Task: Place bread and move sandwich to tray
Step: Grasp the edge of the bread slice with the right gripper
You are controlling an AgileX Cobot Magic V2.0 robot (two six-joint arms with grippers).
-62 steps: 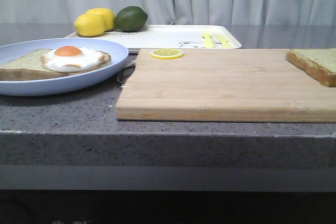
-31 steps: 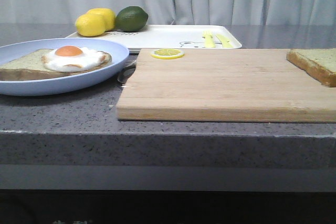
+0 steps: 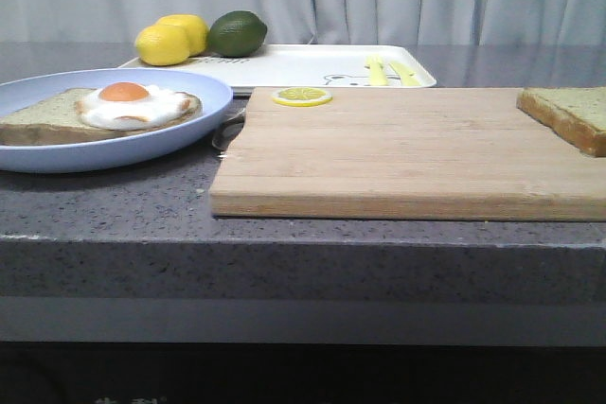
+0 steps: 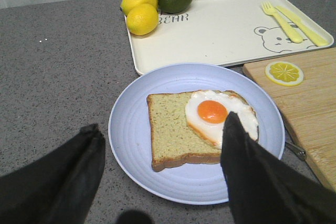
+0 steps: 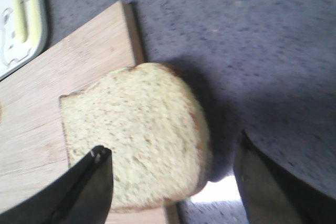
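Note:
The bread [image 3: 573, 111] lies flat on the far right corner of the wooden cutting board [image 3: 398, 149]. My right gripper [image 5: 173, 153] is open just above the bread [image 5: 136, 129], one finger over its face and the other beyond its crust over the counter. On the pale-blue plate [image 3: 142, 144] at the left, the sandwich is an open slice topped with a fried egg [image 3: 123, 101]. My left gripper [image 4: 160, 137] is open above the plate [image 4: 131, 129], with the egg slice [image 4: 173, 124] between its fingers. The white tray [image 3: 312, 63] lies behind the plate and board. Neither gripper shows in the front view.
Two lemons [image 3: 170, 40] and an avocado [image 3: 237, 33] sit at the tray's left end, and a yellow fork [image 4: 281, 19] and knife [image 4: 302, 24] at its right end. A lemon slice [image 3: 301, 96] lies on the board's back left corner. The counter's front edge is near.

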